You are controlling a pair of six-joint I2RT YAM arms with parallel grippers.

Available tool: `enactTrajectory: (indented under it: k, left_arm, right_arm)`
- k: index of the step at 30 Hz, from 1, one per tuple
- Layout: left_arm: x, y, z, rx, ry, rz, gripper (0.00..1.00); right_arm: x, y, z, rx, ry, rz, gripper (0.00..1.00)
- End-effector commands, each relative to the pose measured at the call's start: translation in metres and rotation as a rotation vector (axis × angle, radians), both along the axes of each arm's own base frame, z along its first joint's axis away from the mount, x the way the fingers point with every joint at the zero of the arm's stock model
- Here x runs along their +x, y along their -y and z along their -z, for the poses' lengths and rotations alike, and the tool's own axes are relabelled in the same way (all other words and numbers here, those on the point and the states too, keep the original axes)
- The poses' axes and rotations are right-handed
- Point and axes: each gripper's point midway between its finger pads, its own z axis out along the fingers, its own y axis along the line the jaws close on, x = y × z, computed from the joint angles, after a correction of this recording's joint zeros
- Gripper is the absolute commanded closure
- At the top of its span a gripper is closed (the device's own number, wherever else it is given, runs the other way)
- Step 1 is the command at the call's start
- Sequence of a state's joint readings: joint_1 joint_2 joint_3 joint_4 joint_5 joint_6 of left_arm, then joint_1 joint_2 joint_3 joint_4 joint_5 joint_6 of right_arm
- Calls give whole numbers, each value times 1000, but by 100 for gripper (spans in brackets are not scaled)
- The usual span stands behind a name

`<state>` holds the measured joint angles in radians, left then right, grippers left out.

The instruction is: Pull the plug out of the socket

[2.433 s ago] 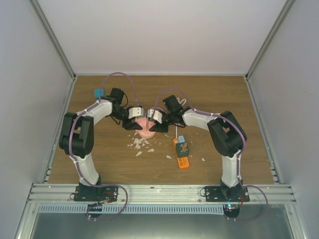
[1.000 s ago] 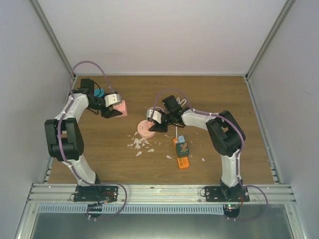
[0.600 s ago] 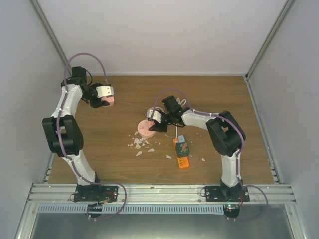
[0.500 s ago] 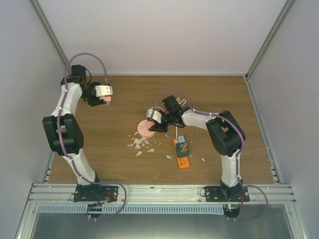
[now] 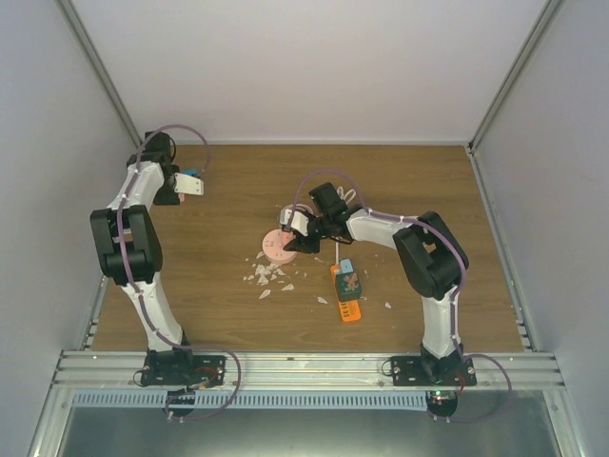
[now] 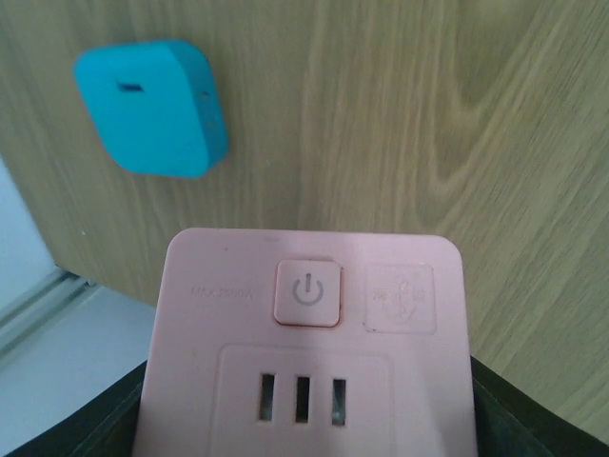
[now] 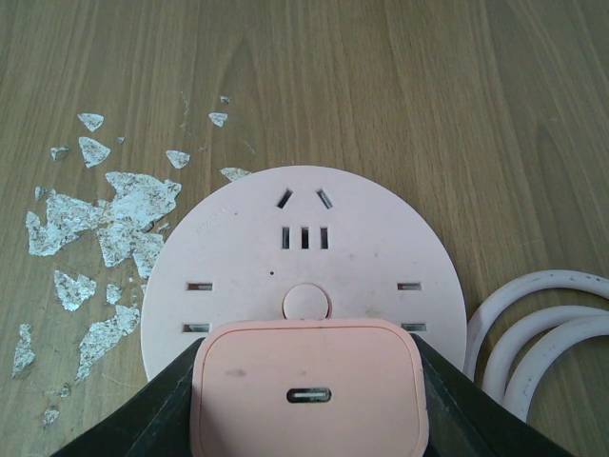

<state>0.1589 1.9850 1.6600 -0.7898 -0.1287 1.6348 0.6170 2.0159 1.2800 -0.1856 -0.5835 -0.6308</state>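
Far left, plug [image 6: 304, 381] near table [image 6: 476, 143] edge.

Table [image 5: 409, 181] back right and front left is bare wood, easy passage. Middle is crowded: round socket [image 7: 304, 238], right gripper [image 5: 295, 234] clamped on the pink box [image 7: 309, 390] at its rim, white flakes [image 7: 124, 214] scattered just beside it, white cable [image 7: 533, 324] looped on the other side, orange power strip [image 5: 348, 307] nearer the front. Right arm [image 5: 419, 248] spans the right-middle. Back-left corner is tight: left arm [image 5: 128, 238] close to the left wall [image 5: 67, 143], left gripper [image 5: 190, 187] gripping the plug [image 6: 304, 362], blue charger [image 6: 152, 107] lying near, apart.
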Motion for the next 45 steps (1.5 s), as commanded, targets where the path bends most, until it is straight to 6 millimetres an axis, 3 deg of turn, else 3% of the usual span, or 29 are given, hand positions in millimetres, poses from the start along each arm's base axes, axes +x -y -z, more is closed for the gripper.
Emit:
enactTrajectory:
  k: [1, 13, 20, 22, 28, 33, 40, 45]
  left_arm:
    - [13, -27, 4, 187, 26, -9, 78]
    - [19, -15, 36, 287, -43, 74, 73]
    - [16, -20, 50, 330, -95, 83, 69]
    - [16, -19, 50, 327, -98, 89, 66]
    - [16, -11, 43, 263, -88, 73, 41]
    - [12, 0, 38, 176, -87, 51, 28]
    - [5, 6, 36, 94, -95, 8, 18]
    - [5, 21, 23, -18, -69, -23, 17]
  right_arm:
    - [4, 24, 41, -133, -18, 67, 74]
    - [1, 24, 44, -133, -23, 55, 73]
    - [2, 24, 43, -130, -21, 53, 73]
    - [1, 24, 43, -129, -20, 52, 73]
    - [2, 24, 40, -122, -12, 48, 72]
    - [2, 24, 38, -119, -11, 50, 70]
    - [0, 26, 38, -118, -12, 51, 69]
    - [-1, 25, 33, -110, -11, 55, 68]
